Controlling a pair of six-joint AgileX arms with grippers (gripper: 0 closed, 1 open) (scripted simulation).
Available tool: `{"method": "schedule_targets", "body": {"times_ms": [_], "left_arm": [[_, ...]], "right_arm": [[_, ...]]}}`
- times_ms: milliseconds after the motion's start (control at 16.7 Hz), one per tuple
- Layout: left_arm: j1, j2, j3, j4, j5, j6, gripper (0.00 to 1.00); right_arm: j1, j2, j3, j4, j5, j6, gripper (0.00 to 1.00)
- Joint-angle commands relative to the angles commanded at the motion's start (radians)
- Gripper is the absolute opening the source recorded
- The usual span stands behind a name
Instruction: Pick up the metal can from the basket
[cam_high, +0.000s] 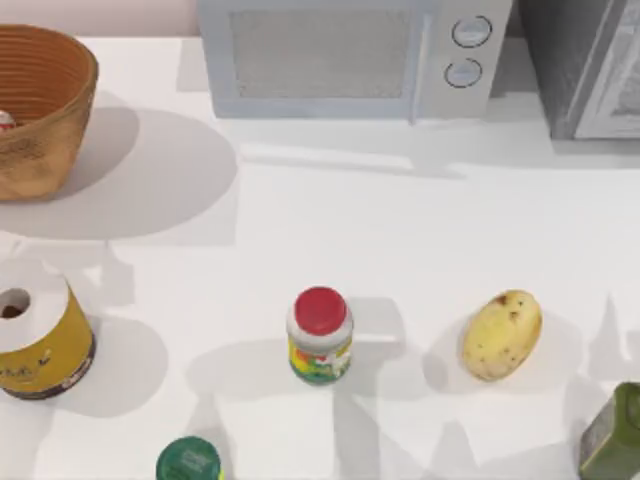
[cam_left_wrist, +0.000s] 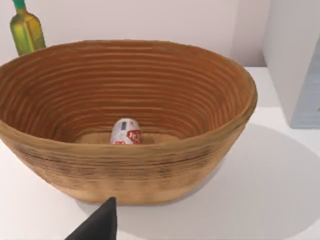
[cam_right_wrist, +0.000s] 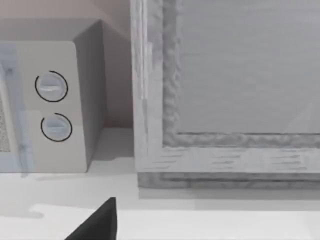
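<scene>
lying in one basket: one metal can.

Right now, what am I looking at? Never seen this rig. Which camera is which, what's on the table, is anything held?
This is a simulated pair of AgileX arms at a white table, each ending in a two-finger tool.

One picture looks down from above the table. The other two come from cameras on the left and right wrists; the dark wedge at the edge of each is part of that arm's own tool: left tool, right tool.

From above: a wicker basket at far left, a microwave at the back, then a paper roll in a yellow wrapper, a red-lidded jar, a potato, a green lid and a green container.

The left wrist camera faces the basket, where the metal can lies inside. Nothing appears to be held.
</scene>
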Motion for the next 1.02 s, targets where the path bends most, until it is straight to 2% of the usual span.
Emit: {"method": "schedule_targets", "body": {"times_ms": [720, 1020], "left_arm": [[0.075, 1.243, 1.243, -0.696, 0.037, 0.084, 1.0], [0.105, 1.682, 1.681, -0.951, 0.047, 0.132, 1.0]], "right_arm": [[0.0, 0.0, 0.0, 0.0, 0.0, 0.0, 1.0], [0.0, 0.0, 0.0, 0.0, 0.0, 0.0, 1.0]]}}
